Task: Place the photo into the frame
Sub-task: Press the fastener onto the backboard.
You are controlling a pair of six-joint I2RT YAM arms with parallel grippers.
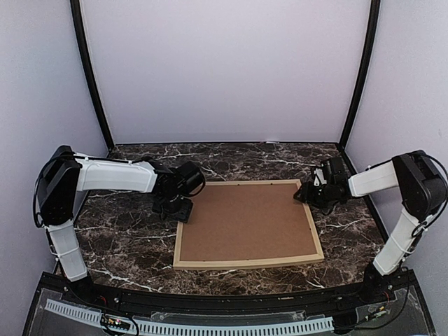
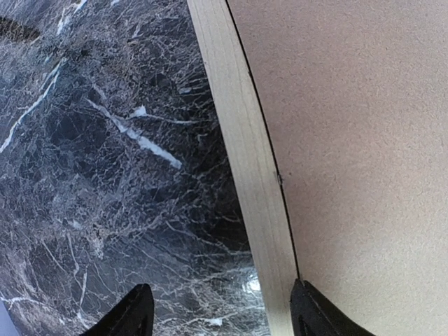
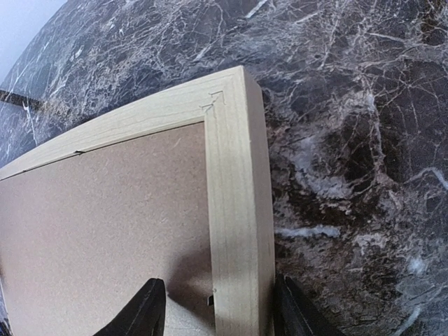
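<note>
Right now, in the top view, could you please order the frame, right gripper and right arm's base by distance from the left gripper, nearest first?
1. frame: left rail at the left gripper
2. right gripper: frame's far right corner
3. right arm's base: bottom right of view

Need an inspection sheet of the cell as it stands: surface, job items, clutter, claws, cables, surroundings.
surface: dark marble table, bare around the frame
frame: light wood frame lies flat mid-table, back up, brown backing board seated in it
photo: nothing seen; could be under the board, cannot tell
clutter: nothing seen
left claw: open, straddling the frame's left rail near the far corner
right claw: open, straddling the right rail near the far corner
cables: black leads loop along both arms, none lying on the frame
surroundings: pale walls, black posts at the back corners
</note>
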